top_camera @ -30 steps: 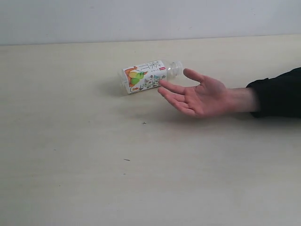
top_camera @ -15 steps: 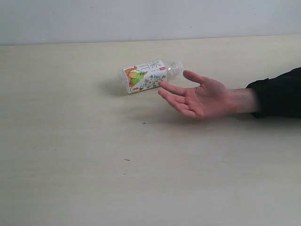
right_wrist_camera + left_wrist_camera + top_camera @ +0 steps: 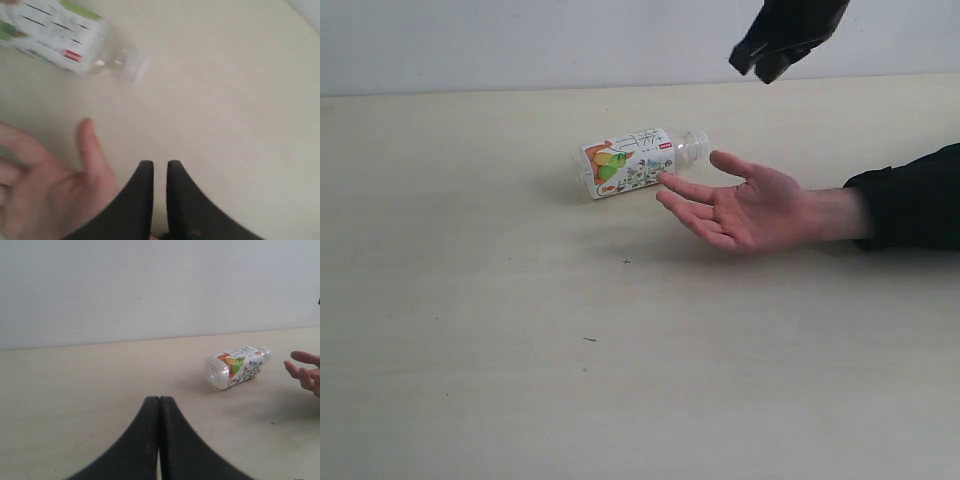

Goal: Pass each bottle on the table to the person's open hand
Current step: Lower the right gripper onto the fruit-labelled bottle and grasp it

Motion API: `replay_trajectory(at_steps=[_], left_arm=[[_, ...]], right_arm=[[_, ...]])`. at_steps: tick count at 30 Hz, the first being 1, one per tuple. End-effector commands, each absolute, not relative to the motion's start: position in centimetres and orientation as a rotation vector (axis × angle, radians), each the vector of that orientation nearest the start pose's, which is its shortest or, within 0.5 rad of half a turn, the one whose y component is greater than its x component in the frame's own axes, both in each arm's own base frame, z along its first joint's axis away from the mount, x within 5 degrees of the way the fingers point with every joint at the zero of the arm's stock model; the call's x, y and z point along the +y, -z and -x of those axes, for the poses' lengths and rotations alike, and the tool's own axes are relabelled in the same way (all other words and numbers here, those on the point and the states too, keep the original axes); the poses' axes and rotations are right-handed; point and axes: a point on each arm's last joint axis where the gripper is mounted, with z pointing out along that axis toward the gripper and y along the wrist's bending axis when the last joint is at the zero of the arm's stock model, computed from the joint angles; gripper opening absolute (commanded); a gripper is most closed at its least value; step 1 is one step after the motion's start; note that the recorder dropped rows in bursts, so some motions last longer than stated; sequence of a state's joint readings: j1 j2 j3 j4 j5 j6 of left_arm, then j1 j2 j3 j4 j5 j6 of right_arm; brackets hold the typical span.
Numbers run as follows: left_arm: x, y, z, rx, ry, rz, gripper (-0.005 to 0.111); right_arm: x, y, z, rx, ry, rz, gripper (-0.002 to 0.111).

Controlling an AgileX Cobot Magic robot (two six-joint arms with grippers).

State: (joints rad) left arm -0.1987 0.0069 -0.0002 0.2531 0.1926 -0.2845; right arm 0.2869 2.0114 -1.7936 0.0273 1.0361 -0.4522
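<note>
**Fruit-label bottle lying beside an open palm, right gripper hovering above**

The fruit-label bottle (image 3: 630,162) is lying on its side on the table (image 3: 470,360), at about 12 o'clock from the centre of the exterior view, with its neck pointing toward 2 o'clock; no other bottle is showing in any view. The person's hand (image 3: 745,205) is resting open, palm up, at 4 o'clock from the bottle, fingertips just beside the label; the left wrist view is showing a gap between them, so the two are apart. The right gripper (image 3: 758,68) is hovering well above the table, at 12 o'clock from the hand and 2 o'clock from the bottle; its fingers are standing a narrow slit apart and are holding nothing. The left gripper (image 3: 159,401) is facing the bottle from well apart, fingers pressed together, empty.

The step in hand is judged to be the reach for this bottle; no grasp is under way. The next move is calling for wider jaws and a descent toward 8 o'clock; the fingers should be straddling the labelled barrel rather than the slim neck, while keeping clear of the person's fingertips; a short carry toward 4 o'clock would then be bringing the bottle over the palm.
</note>
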Motion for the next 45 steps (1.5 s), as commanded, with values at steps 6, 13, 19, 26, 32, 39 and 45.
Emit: replay_trajectory(at_steps=[6, 13, 19, 26, 32, 39, 45], left_arm=[[-0.7, -19.7, -5.6, 1.666, 0.144, -0.094, 0.000], [-0.7, -19.7, -5.6, 1.666, 0.144, -0.094, 0.000], [-0.7, -19.7, -5.6, 1.666, 0.144, -0.094, 0.000], [-0.7, -19.7, -5.6, 1.666, 0.144, -0.094, 0.000], [-0.7, -19.7, -5.6, 1.666, 0.144, -0.094, 0.000], [-0.7, -19.7, -5.6, 1.666, 0.144, -0.094, 0.000], [-0.7, -19.7, -5.6, 1.666, 0.144, -0.094, 0.000]], right_arm=[[14.7, -26.8, -43.3, 2.049, 0.357, 1.702, 0.045], [18.6, -24.1, -43.0, 1.741, 0.382, 2.069, 0.069], [21.6, -21.3, -43.1, 1.586, 0.326, 2.140, 0.073], [23.4, -18.6, -43.0, 1.553, 0.279, 2.188, 0.084], [24.3, -17.0, -43.2, 1.445, 0.312, 2.242, 0.084], [24.5, -16.5, -43.4, 1.451, 0.310, 2.220, 0.084], [24.7, -16.1, -43.7, 1.440, 0.321, 2.200, 0.084]])
